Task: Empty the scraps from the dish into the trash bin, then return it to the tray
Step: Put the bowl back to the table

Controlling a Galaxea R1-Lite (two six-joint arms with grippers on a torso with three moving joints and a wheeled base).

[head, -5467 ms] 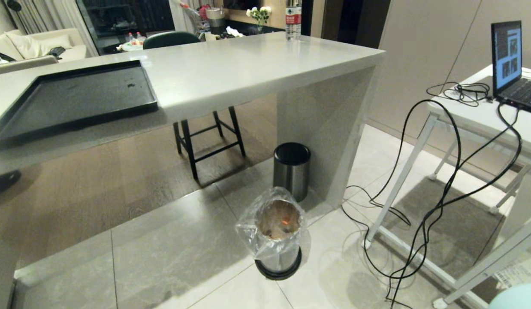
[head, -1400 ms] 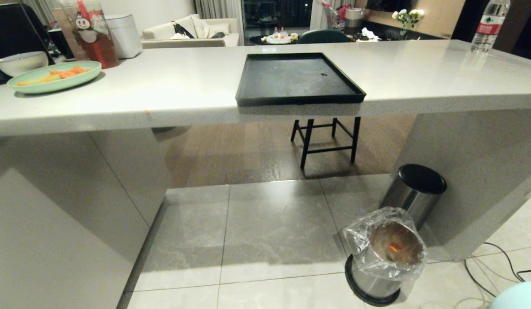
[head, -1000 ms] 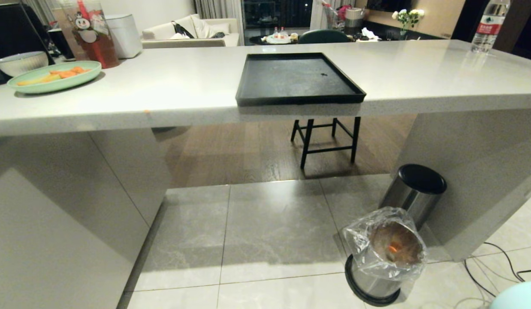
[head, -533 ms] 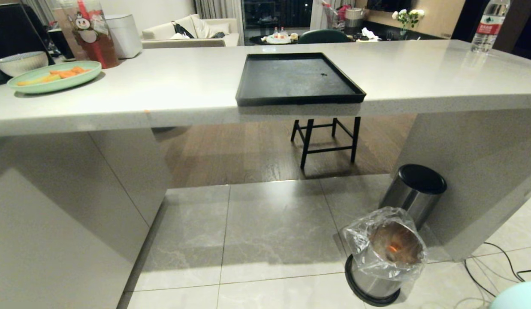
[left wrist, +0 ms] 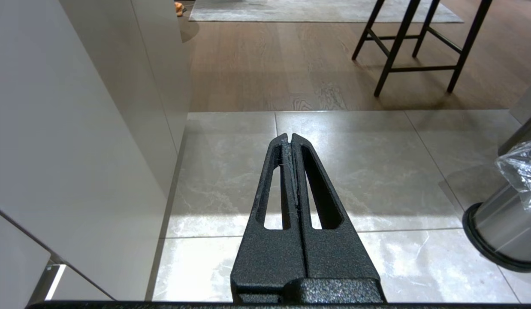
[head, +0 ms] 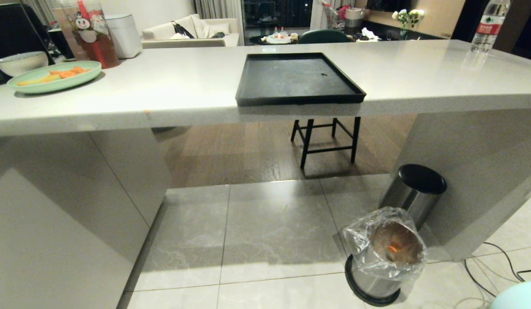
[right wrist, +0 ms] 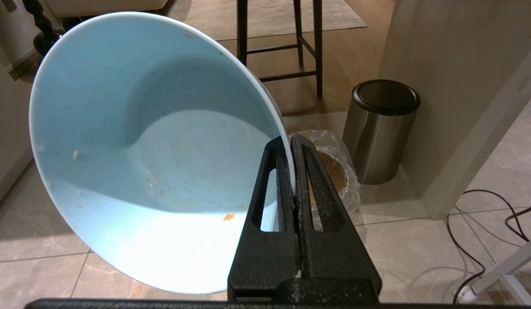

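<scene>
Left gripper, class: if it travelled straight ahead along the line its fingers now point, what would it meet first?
Hard to tell. The left gripper, shut and empty, points nearly level over open tiles, between the cabinet wall and the trash bin; depth is uncertain.

So the pale-blue dish [right wrist: 132, 163] is pinched by its rim in the right hand [right wrist: 293, 146], tipped on its side, basically emptied with just a few orange crumbs stuck inside. The scraps [head: 393, 248] sit down in the trash bin [head: 379, 274], a little steel one with a crinkly clear liner, on the floor. The black tray [head: 294, 79] lies flat on the table.
</scene>
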